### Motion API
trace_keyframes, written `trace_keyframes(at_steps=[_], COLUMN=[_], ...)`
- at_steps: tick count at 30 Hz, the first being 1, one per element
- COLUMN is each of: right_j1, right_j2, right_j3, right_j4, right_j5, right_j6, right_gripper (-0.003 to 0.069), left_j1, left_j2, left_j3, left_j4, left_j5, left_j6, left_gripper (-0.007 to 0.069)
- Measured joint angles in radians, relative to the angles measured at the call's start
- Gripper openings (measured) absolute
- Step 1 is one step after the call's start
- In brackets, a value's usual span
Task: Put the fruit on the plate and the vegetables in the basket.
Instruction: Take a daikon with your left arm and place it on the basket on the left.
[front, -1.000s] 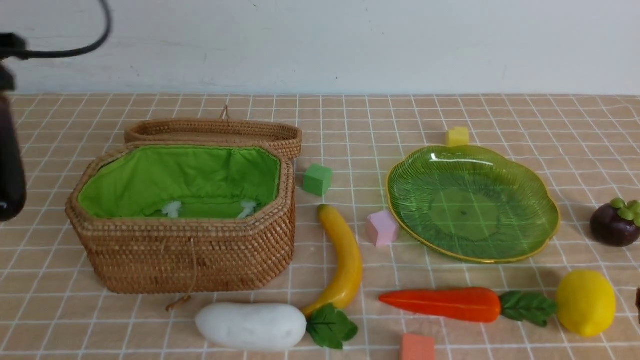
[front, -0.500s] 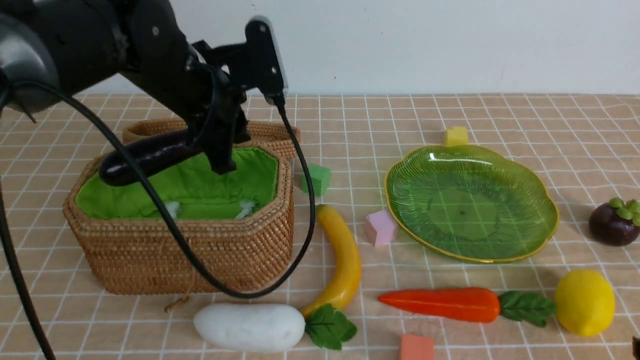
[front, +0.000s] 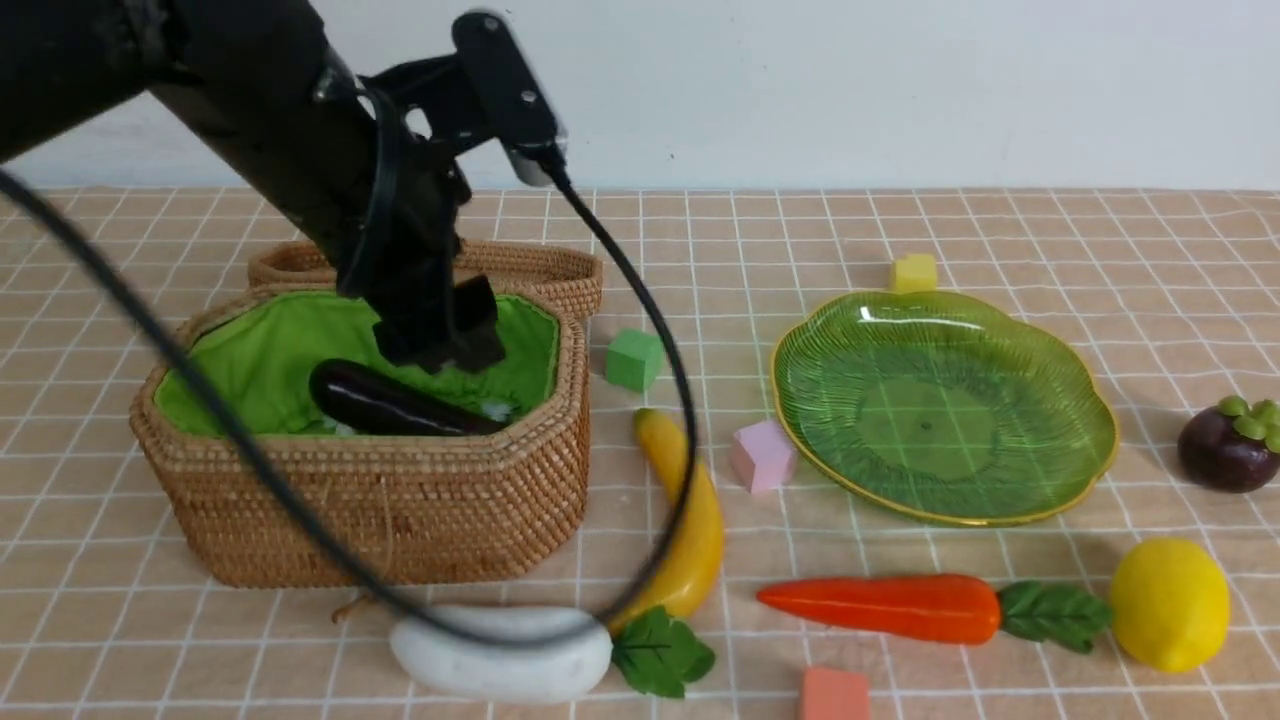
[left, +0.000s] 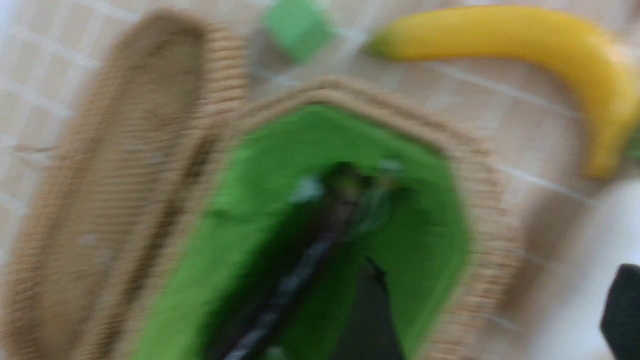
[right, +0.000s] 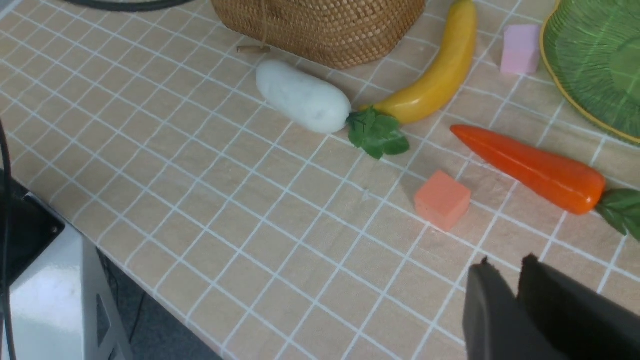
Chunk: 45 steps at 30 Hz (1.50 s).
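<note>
The wicker basket (front: 380, 500) with green lining stands at the left, lid open behind it. The dark purple eggplant (front: 395, 402) lies inside it and shows blurred in the left wrist view (left: 300, 270). My left gripper (front: 440, 338) hangs just above the eggplant, open and empty. The green plate (front: 940, 400) is bare. The banana (front: 690, 520), white radish (front: 500, 655), carrot (front: 890, 605), lemon (front: 1170, 605) and mangosteen (front: 1225, 450) lie on the cloth. My right gripper (right: 505, 262) is shut and empty, high over the cloth near the carrot (right: 530, 167).
Foam cubes lie about: green (front: 634, 358), pink (front: 763, 455), yellow (front: 915, 272), orange (front: 834, 695). The left arm's black cable (front: 680, 440) loops down across the basket front, radish and banana. The table's near edge (right: 150, 295) shows in the right wrist view.
The left arm came in carrying the eggplant over the basket, lowered, and let go. The eggplant now lies in the basket and the jaws are apart.
</note>
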Motion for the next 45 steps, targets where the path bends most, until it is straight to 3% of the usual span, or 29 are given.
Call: trace_keyframes(at_steps=[5,7,11,13,14,15,18,20,26,29,35,40,43,45], right_j1=[0.0,0.0,0.0,0.0,0.0,0.0,0.0,0.0,0.0,0.0,0.0,0.0,0.0,0.0], right_j2=[-0.033,-0.047,-0.063,-0.066,-0.066,-0.066,-0.066,-0.066,-0.066,-0.066,-0.066,-0.066,-0.068,-0.068], right_j3=[-0.003,-0.003,-0.004,-0.004,-0.004,-0.004,-0.004,-0.004,-0.004,-0.004,-0.004,-0.004,-0.004,-0.004], right_j4=[0.001,0.0,-0.001,0.0,0.0,0.001,0.007,0.014,0.02,0.02,0.02,0.02,0.02,0.022], right_j5=[0.047,0.049,0.055,0.057,0.057,0.058,0.064,0.069,0.094,0.109,0.109,0.057,-0.027,-0.139], right_j6=[0.0,0.0,0.0,0.0,0.0,0.0,0.0,0.0,0.0,0.0,0.0,0.0,0.0,0.0], right_gripper=[0.0111,0.0111,0.0111,0.0112,0.0112,0.0114,0.0117,0.0116,0.0116,0.0116,0.012,0.0123,0.0125,0.0127], left_j1=[-0.173,-0.213,-0.26,-0.262,-0.262,-0.262,-0.262,-0.262,-0.262,-0.262,-0.281,-0.338,-0.299,-0.215], left_j2=[-0.065,-0.064,-0.031,0.01,0.017,0.047,0.107,0.144,0.245,0.27,0.251,0.073,0.016,0.0], left_j3=[0.194,0.263,0.365,0.381,0.381,0.381,0.381,0.381,0.381,0.381,0.38,0.286,0.225,0.166], left_j4=[-0.016,-0.016,-0.017,-0.01,-0.008,-0.001,0.021,0.057,0.24,0.273,0.278,0.295,0.354,0.428], left_j5=[0.064,0.03,-0.126,-0.214,-0.226,-0.265,-0.31,-0.324,-0.347,-0.34,-0.311,-0.167,-0.17,-0.181], left_j6=[0.067,0.106,0.141,0.143,0.143,0.143,0.143,0.143,0.107,0.013,-0.09,-0.205,-0.242,-0.255], left_gripper=[0.0278,0.0251,0.0319,0.043,0.0451,0.0528,0.0629,0.0649,0.0597,0.0473,0.0469,0.0469,0.0469,0.0469])
